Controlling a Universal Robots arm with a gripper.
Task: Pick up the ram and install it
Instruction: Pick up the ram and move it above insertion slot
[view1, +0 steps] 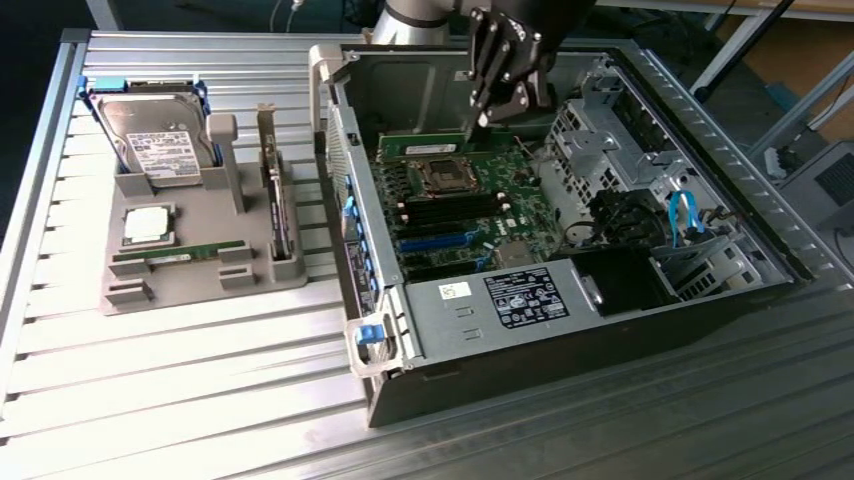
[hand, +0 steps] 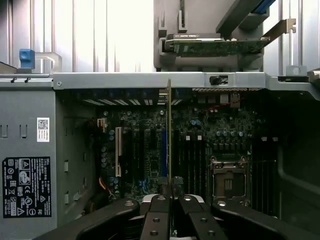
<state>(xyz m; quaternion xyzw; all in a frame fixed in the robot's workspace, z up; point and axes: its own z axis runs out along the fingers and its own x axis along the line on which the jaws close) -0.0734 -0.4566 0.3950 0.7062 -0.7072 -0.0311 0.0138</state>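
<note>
Holder (view1: 127, 290), grey, toward the worktop (view1: 200, 380) edge at the exterior view's left: a hard drive (view1: 160, 140), CPU chip (view1: 147, 225), card (view1: 276, 210) and one green stick (view1: 174, 252) are carried in it.

Case (view1: 454, 310), open, set from the worktop's middle to the exterior view's right. The motherboard (view1: 461, 215) is exposed inside, with the socket (view1: 447, 178) and dark memory slots (view1: 427, 208) visible.

Ram (view1: 427, 147): held on edge over the motherboard, near the case's far wall and well apart from the holder. It is seen edge-on in the wrist view (hand: 170, 130).

Gripper (view1: 483, 125): clenched on the ram's upper edge.

Progress: pick-up is judged done. Installation is judged unfinished, as no seating in a slot can be made out. Whether the lower edge touches a slot cannot be told.
</note>
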